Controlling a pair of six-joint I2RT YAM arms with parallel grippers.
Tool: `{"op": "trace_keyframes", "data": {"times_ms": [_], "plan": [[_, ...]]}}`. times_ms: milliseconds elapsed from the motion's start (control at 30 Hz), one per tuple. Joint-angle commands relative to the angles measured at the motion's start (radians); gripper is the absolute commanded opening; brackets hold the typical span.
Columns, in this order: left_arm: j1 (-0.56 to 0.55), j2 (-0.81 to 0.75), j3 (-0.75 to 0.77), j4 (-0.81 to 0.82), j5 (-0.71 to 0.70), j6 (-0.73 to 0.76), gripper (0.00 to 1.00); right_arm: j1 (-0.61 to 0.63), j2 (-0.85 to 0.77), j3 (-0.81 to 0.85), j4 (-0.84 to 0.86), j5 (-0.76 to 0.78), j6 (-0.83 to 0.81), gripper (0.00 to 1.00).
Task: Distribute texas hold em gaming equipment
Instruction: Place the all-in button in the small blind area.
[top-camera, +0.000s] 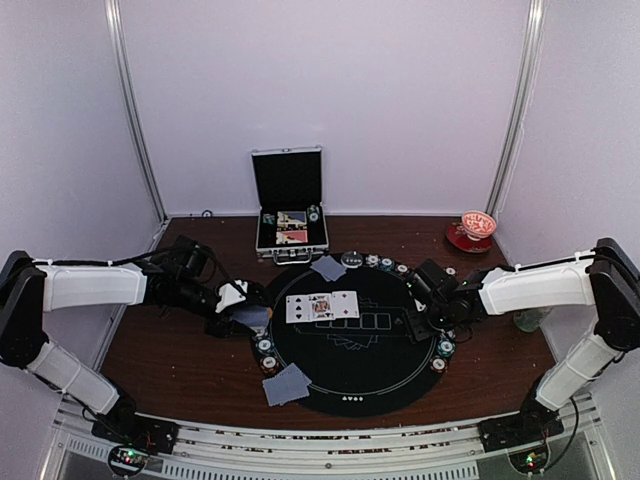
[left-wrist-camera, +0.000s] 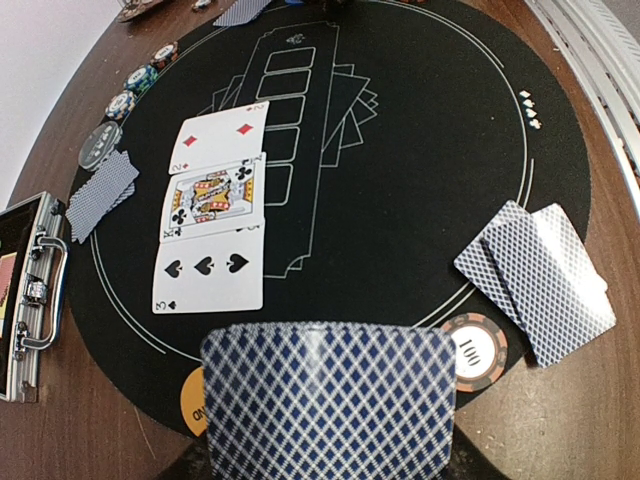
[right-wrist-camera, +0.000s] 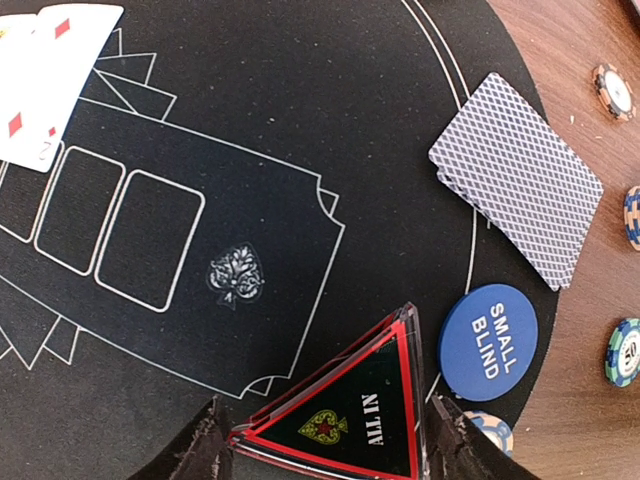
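Observation:
My left gripper (top-camera: 238, 306) holds a blue-backed playing card (left-wrist-camera: 330, 400) at the left edge of the black mat (top-camera: 355, 365). The card fills the bottom of the left wrist view and hides the fingers. My right gripper (right-wrist-camera: 330, 445) holds a triangular red-edged "ALL IN" marker (right-wrist-camera: 350, 415) above the mat's right side. Three face-up cards (left-wrist-camera: 210, 200) lie in a row on the mat. Face-down card pairs (left-wrist-camera: 540, 275) (right-wrist-camera: 520, 180) rest at the rim. A blue "SMALL BLIND" disc (right-wrist-camera: 488, 342), an orange disc (left-wrist-camera: 193, 400) and a 100 chip (left-wrist-camera: 478, 350) lie nearby.
The open silver case (top-camera: 289, 215) stands at the back, behind the mat. A red bowl (top-camera: 472, 232) sits at the back right. Striped chips (top-camera: 266, 350) (top-camera: 443, 350) ring the mat's left and right edges. A pale greenish object (top-camera: 528, 320) stands by the right arm.

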Motion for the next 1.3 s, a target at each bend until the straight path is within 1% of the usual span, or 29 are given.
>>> {"op": "trace_keyframes", "data": {"times_ms": [0,267,533,900,1133,1267], "plan": [[0.001,0.003,0.010,0.001,0.018,0.006,0.56,-0.006,-0.001,-0.007,-0.001,0.042,0.008,0.54],[0.002,0.005,0.010,0.001,0.016,0.007,0.56,-0.015,0.024,0.002,0.007,0.041,0.002,0.55],[0.002,0.005,0.010,0.001,0.017,0.007,0.56,-0.017,0.026,0.001,0.013,0.026,-0.003,0.58],[0.002,0.005,0.010,0.001,0.016,0.007,0.56,-0.017,0.009,0.001,0.011,0.023,-0.005,0.73],[0.001,0.006,0.010,0.001,0.014,0.006,0.56,-0.017,-0.019,0.003,0.003,0.045,-0.003,0.77],[0.002,0.007,0.011,0.001,0.012,0.005,0.56,-0.003,-0.093,0.003,0.030,0.038,-0.015,0.81]]}}
